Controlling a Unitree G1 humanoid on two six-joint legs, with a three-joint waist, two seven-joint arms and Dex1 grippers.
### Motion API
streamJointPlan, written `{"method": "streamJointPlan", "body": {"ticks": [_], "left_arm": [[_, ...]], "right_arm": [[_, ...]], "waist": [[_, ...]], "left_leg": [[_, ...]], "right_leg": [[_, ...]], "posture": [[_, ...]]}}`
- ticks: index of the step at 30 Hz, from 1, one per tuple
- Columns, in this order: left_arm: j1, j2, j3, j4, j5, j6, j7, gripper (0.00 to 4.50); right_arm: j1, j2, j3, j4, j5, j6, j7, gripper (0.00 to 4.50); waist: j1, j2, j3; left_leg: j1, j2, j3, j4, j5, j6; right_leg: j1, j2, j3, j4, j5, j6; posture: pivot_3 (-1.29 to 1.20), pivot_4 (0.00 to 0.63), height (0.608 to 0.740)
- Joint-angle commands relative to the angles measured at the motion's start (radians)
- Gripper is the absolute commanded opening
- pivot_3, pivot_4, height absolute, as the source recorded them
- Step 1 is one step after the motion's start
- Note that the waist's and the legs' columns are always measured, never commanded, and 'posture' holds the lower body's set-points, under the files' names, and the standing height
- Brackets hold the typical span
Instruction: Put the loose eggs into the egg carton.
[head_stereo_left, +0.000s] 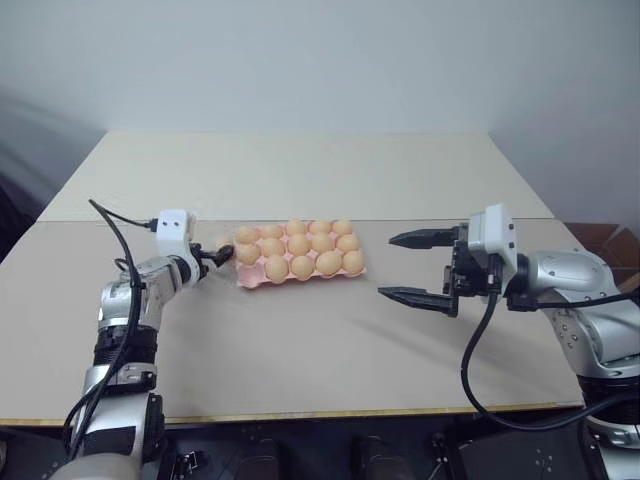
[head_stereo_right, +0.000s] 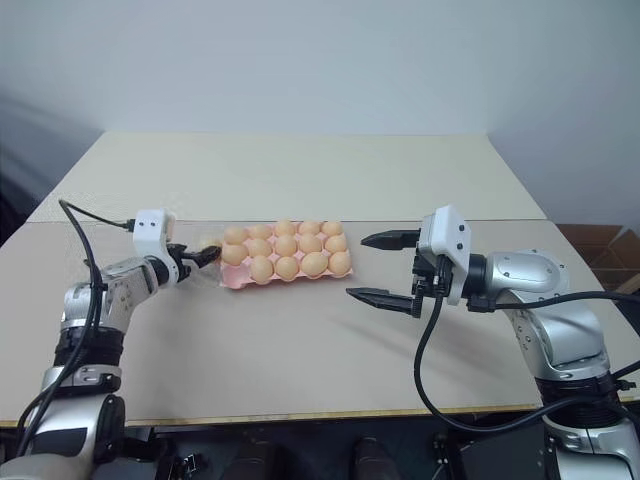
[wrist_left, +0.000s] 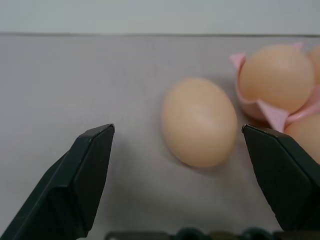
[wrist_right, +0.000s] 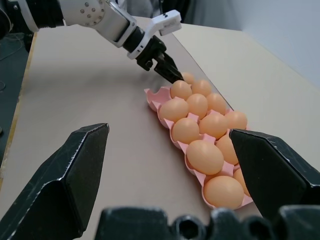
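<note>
- Egg carton (head_stereo_left: 243, 277): pink moulded tray w/ no lid, sits on the beige table (head_stereo_left: 300, 340), all cups but one filled w/ peach-tan eggs (head_stereo_left: 300, 244) in three rows.
- Loose egg (wrist_left: 199, 122): lies on its side on the table just beside the carton's end nearest the L arm, close to the carton's corner flap; can't tell if it touches the tray.
- Left gripper (head_stereo_left: 222, 252): at that same carton end, low over the table, fingers (wrist_left: 80, 175) spread wide apart w/ the loose egg between them; neither finger touches the egg, nothing held.
- Right gripper (head_stereo_left: 412, 268): off the carton's opposite end, well apart from it, raised above the table, pointing back toward the carton; its two black fingers (wrist_right: 65, 185) stand wide apart, one above the other, empty.
</note>
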Motion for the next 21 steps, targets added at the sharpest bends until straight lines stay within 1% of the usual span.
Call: {"method": "streamJointPlan", "body": {"ticks": [1,6,14,21], "left_arm": [[0.009,0.031,0.036,-0.094,-0.002,0.035,0.017,4.46],[0.034,0.039,0.048,-0.15,-0.012,0.054,0.008,4.46],[-0.003,0.022,0.041,-0.101,0.008,0.058,0.044,4.46],[-0.008,0.056,0.051,-0.114,0.007,0.056,0.037,4.46]], "right_arm": [[-0.022,-0.004,-0.021,-0.015,0.014,-0.005,-0.001,4.5],[-0.029,-0.002,-0.019,-0.008,0.011,-0.008,0.001,4.5],[-0.042,-0.002,-0.019,-0.005,0.011,-0.007,0.001,4.5],[-0.029,-0.003,-0.025,-0.022,0.014,-0.003,-0.01,4.5]], "waist": [[0.001,0.0,0.0],[0.001,0.0,0.0],[0.003,0.0,0.0],[0.001,0.0,0.0]], "left_leg": [[0.0,0.0,0.0,0.0,0.0,0.0],[0.0,0.0,0.0,0.0,0.0,0.0],[0.0,0.0,0.0,0.0,0.0,0.0],[0.0,0.0,0.0,0.0,0.0,0.0]], "right_leg": [[0.0,0.0,0.0,0.0,0.0,0.0],[0.0,0.0,0.0,0.0,0.0,-0.001],[0.0,0.0,0.0,0.0,0.0,-0.001],[0.0,0.0,0.0,0.0,0.001,-0.001]], "posture": [[0.0,0.15,0.74],[0.0,0.15,0.74],[0.0,0.15,0.74],[0.0,0.15,0.74]]}}
